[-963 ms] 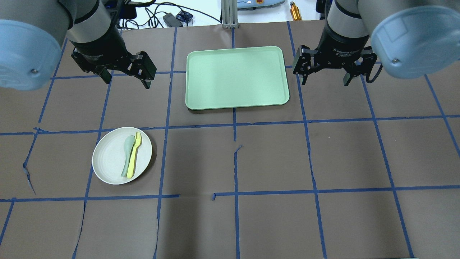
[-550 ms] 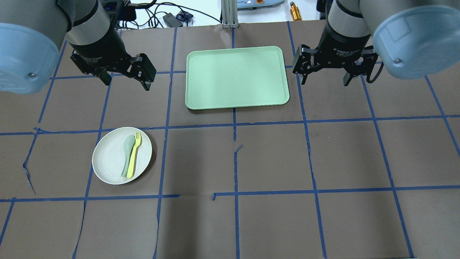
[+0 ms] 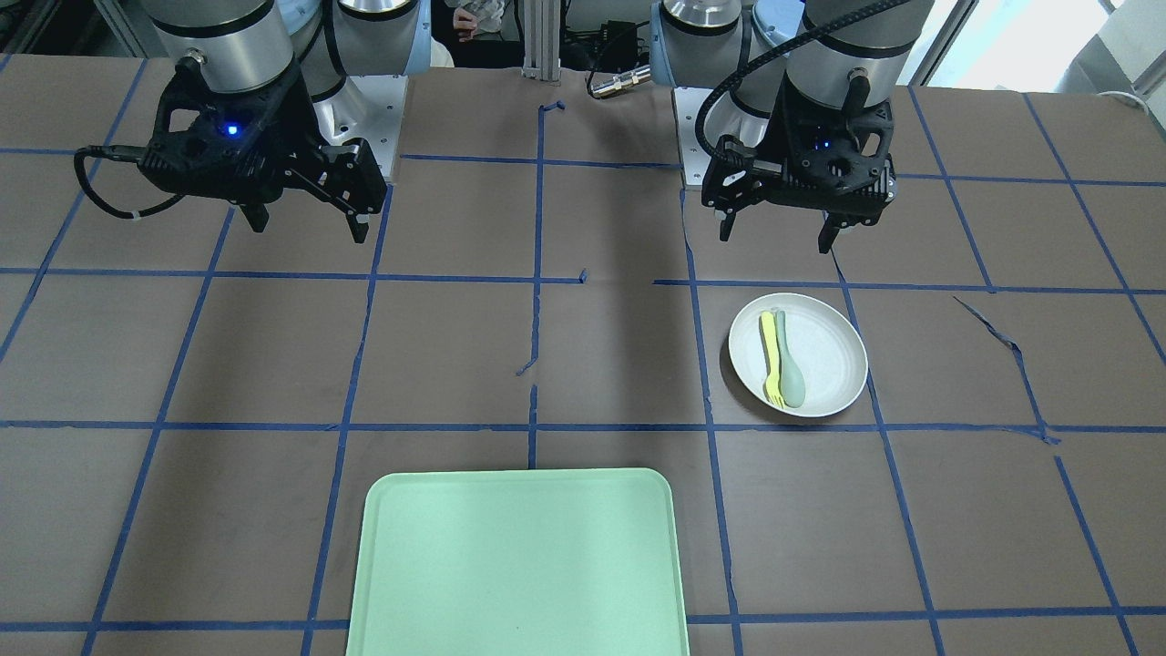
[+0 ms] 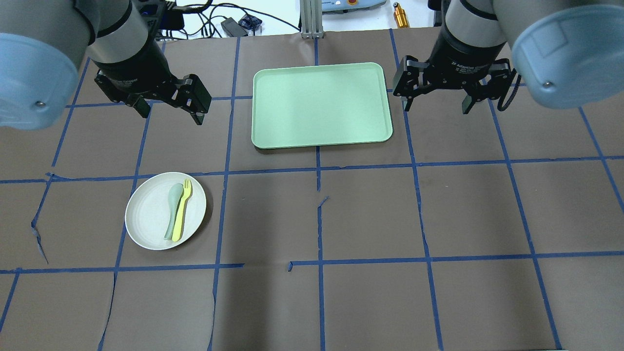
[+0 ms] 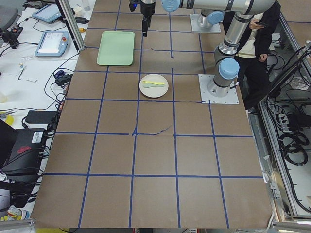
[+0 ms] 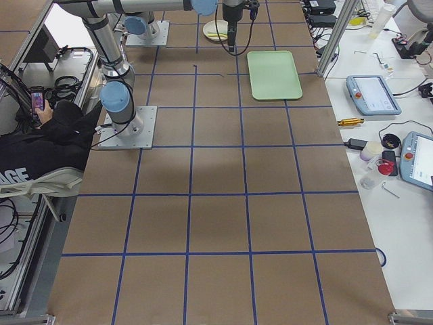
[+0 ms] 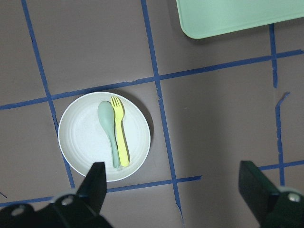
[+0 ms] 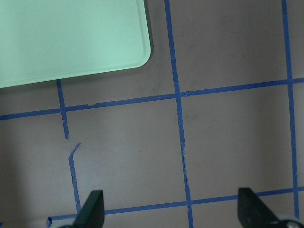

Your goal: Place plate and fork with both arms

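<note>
Plate spot: the round off-white plate (image 4: 146, 222) sits on the brown bench (image 4: 370, 214), at the lower left of the overhead view. It looks light and stiff, so its raised rim seems best to pinch. On it lies the small yellow plastic fork (image 4: 181, 214), touching a grey-green spoon (image 4: 171, 207). The fork looks thin and slippery, so take its handle. Jaws on the left arm (image 4: 126, 53) and right arm (image 4: 468, 44) are wide apart and hold nothing. White letters near the right jaws are too small to read.

Robotics laboratory: a paper-covered bench (image 6: 216, 223) gridded with blue tape (image 6: 216, 194), teach pendants (image 6: 370, 95) and loose cables (image 5: 290, 141) beside its edges.
</note>
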Tool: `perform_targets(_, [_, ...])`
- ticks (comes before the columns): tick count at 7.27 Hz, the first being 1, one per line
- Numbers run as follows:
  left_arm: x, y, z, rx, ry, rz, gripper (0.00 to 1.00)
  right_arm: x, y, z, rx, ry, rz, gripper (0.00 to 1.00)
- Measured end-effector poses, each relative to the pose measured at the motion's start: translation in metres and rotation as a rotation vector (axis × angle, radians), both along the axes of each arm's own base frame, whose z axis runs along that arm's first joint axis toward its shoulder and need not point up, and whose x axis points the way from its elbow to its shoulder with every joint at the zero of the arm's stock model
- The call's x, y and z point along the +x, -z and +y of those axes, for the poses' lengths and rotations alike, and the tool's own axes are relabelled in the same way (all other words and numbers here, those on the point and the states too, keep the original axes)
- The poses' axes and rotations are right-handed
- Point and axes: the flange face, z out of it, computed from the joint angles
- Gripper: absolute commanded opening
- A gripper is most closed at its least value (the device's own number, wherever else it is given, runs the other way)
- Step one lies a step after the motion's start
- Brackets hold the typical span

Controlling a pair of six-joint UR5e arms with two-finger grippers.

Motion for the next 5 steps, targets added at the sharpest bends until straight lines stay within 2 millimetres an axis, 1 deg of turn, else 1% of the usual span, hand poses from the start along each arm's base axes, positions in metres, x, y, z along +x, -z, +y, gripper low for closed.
perform_targets(2, [0.000,0.000,0.001,0.000,0.000,-0.001,1.00,0.009,0.002,0.003,0.002,-0.016,-0.008,1.00])
perform_targets(4, [0.001,0.001,0.002,0.008,0.000,-0.005,1.00,0.011,0.002,0.003,0.003,-0.019,-0.009,1.00])
perform_targets(5, [0.004,0.010,0.003,0.039,0.001,-0.011,1.00,0.011,0.002,0.004,0.003,-0.020,-0.009,1.00])
